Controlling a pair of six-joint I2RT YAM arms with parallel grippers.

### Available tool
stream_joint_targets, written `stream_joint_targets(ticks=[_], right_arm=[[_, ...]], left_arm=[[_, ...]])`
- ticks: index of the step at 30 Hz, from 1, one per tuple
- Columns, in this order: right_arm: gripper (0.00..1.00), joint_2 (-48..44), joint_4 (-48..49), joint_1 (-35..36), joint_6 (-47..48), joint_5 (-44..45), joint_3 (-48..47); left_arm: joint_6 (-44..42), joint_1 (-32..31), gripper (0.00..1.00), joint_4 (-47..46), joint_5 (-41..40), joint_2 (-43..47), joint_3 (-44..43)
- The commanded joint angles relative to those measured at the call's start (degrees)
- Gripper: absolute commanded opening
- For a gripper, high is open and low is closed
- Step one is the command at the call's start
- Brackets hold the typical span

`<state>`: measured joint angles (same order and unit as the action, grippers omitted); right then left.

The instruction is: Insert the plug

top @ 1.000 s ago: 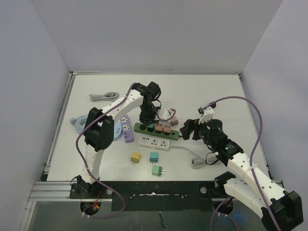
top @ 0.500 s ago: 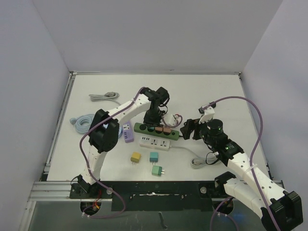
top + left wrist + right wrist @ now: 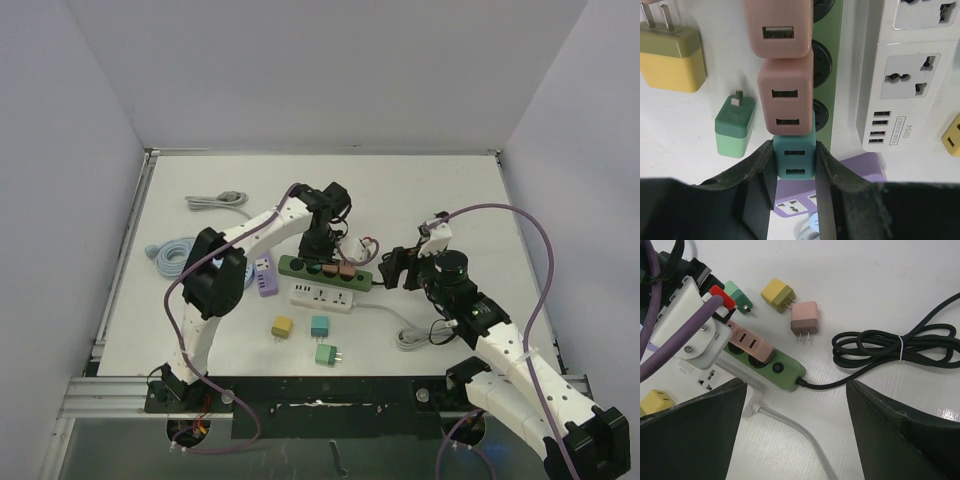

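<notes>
- My left gripper (image 3: 794,152): matte black, rubbery fingers (image 3: 754,187) clamped on either side of the teal plug (image 3: 794,159).
- The teal plug is a smooth, boxy plastic cube with two slot ports on its top face. It stands between my pads, over the green power strip (image 3: 829,75). Its prongs are hidden, so I cannot tell how deep it sits.
- Just beyond it and touching its far edge is a pink adapter (image 3: 785,97), rounded and matte, with two ports. A second pink adapter (image 3: 778,27) with one port follows in the same row along the strip.
- The green power strip is long and narrow, with round black sockets showing beside the adapters.
- On one side lies a glossy white power strip (image 3: 905,75) with a universal socket and a bank of small ports. Beneath my fingers is a purple strip (image 3: 860,167).
- On the other side, loose on the white table (image 3: 715,110), are a green plug (image 3: 734,131) and a yellow plug (image 3: 672,62).
- My right gripper (image 3: 796,410): its dark fingers are spread wide and hold nothing, above the strip's switch end.
- Farther out lie a loose pink plug (image 3: 805,317) and a coiled black cord (image 3: 890,347) bound by a white tie.
</notes>
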<state>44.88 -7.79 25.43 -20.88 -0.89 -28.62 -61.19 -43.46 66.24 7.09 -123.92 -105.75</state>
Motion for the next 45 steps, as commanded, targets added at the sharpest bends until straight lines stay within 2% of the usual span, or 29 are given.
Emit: stream_joint_targets(ticks=[1, 7, 18, 20, 21, 24, 25, 30, 35, 37, 41, 43, 45], right_arm=[[0.82, -2.6, 2.0, -0.5, -0.5, 5.1, 0.7], [0.82, -5.2, 0.1, -0.7, -2.0, 9.6, 0.4], [0.82, -6.5, -1.3, -0.8, -2.4, 9.7, 0.5], [0.82, -6.4, -1.8, -0.9, -2.1, 9.8, -0.2], [0.83, -6.5, -2.3, -0.9, -2.0, 10.0, -0.7], [0.83, -6.4, -3.1, -1.0, -1.6, 10.2, -1.7], [0.83, -6.4, -3.3, -1.0, -1.4, 10.2, -1.9], [0.83, -6.7, -5.0, -1.1, -1.3, 10.3, -3.5], [0.83, -6.1, -6.0, -1.2, -2.4, 9.5, -5.2], [0.83, -4.5, -6.2, -1.3, -3.0, 9.4, -6.4], [0.83, 6.1, -9.1, -1.6, -6.1, 10.2, -12.3], [0.83, 13.5, -10.9, -1.7, -7.9, 9.2, -16.5], [0.82, 21.5, -12.3, -1.9, -8.4, 7.2, -20.9]], left_arm=[[-2.2, -0.4, 0.06, -8.1, 7.4, -7.4, 8.9], [-1.0, -0.1, 0.00, -14.9, 7.3, -6.6, 14.2], [-0.6, 0.7, 0.00, -6.8, 10.4, -13.1, 5.3], [-0.9, 0.9, 0.13, -5.5, 12.8, -11.4, 4.3], [-1.0, 1.1, 0.25, -5.2, 14.0, -9.6, 3.8], [-1.0, 1.3, 0.71, -3.2, 15.1, -4.9, 1.3], [-0.8, 1.3, 0.74, -2.5, 15.7, -3.3, 0.4], [0.6, 2.3, 0.76, -1.6, 16.6, 6.5, -2.3], [5.7, 4.4, 0.76, -9.6, 17.3, 19.1, 5.2], [12.0, 5.4, 0.76, -16.2, 16.2, 24.3, 10.4], [40.0, 5.4, 0.76, -37.1, -3.9, 35.1, 22.2], [48.9, 5.7, 0.76, -41.7, -11.2, 38.7, 26.2], [60.0, 6.3, 0.77, -41.4, -18.3, 41.0, 27.9]])
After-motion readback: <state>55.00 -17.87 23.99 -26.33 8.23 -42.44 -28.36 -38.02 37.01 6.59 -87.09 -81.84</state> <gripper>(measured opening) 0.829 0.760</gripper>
